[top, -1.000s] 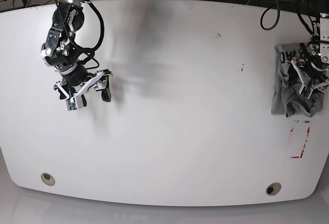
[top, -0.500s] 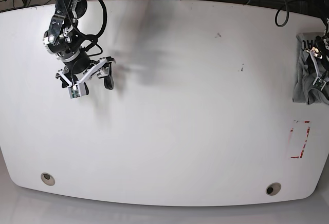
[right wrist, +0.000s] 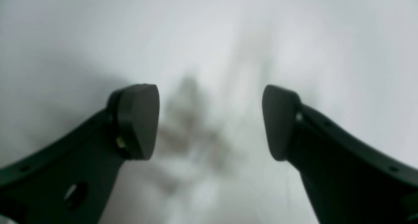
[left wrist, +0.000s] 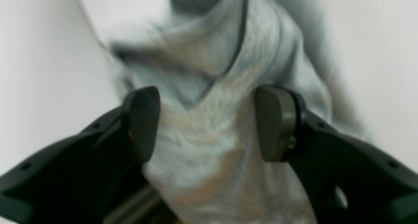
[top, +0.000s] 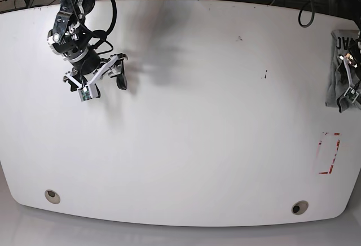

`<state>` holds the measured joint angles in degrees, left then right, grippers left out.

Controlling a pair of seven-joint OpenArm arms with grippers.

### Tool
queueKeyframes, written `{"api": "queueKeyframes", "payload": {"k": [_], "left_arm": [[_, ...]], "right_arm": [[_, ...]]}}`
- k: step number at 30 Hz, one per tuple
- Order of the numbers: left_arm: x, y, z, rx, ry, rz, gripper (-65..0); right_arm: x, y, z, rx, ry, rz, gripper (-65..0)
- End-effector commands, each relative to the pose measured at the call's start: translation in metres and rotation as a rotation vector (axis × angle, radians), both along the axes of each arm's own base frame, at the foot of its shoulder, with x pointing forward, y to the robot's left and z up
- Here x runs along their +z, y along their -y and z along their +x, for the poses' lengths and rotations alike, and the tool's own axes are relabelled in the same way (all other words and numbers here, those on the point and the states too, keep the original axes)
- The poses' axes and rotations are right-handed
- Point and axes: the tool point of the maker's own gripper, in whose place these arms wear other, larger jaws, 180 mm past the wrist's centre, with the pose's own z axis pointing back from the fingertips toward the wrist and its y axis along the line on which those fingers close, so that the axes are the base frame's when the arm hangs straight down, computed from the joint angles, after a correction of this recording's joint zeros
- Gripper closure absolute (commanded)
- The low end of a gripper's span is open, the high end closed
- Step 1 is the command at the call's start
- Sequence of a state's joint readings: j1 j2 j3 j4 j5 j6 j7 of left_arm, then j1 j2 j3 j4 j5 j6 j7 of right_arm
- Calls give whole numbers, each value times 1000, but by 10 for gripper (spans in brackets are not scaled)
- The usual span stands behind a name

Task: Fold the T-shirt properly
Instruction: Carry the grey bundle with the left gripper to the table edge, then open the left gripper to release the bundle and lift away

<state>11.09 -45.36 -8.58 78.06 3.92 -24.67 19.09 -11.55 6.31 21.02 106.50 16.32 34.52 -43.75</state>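
Observation:
The heather-grey T-shirt (top: 337, 71) lies bunched at the table's far right edge in the base view, partly cut off by the frame, with black lettering at its top. My left gripper (top: 348, 88) sits over it. In the left wrist view the T-shirt (left wrist: 202, 54) fills the gap between the wide-apart pads of the left gripper (left wrist: 207, 122), and a dark seam line runs across the folds. My right gripper (top: 107, 85) hangs open over bare table at the far left. The right gripper (right wrist: 210, 122) has nothing between its fingers, only blurred white surface below.
The white table (top: 197, 116) has a red rectangular outline (top: 329, 153) near its right front. Two round holes sit near the front edge, one at the left (top: 52, 196) and one at the right (top: 300, 207). Cables lie behind the far edge.
The left gripper and the bunched T-shirt have slid right and slightly back, now partly out of the base view. The right arm has drifted a little toward the far edge, its jaws unchanged.

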Motion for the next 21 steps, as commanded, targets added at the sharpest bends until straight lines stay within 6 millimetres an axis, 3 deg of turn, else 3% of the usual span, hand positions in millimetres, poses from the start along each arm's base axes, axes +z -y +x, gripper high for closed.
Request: {"api": "queueKeyframes", "payload": {"k": [1, 6, 11, 21], "left_arm": [[43, 18, 31, -71, 129, 10, -428], [66, 76, 57, -141, 271, -82, -428], [79, 124, 66, -182, 370, -173, -428], [61, 213, 71, -140, 489, -358, -428]], "right_arm": [[18, 5, 9, 14, 65, -19, -472], [23, 7, 13, 7, 97, -16, -472], [27, 17, 19, -3, 163, -69, -472], [8, 28, 27, -48, 307, -35, -472]]}}
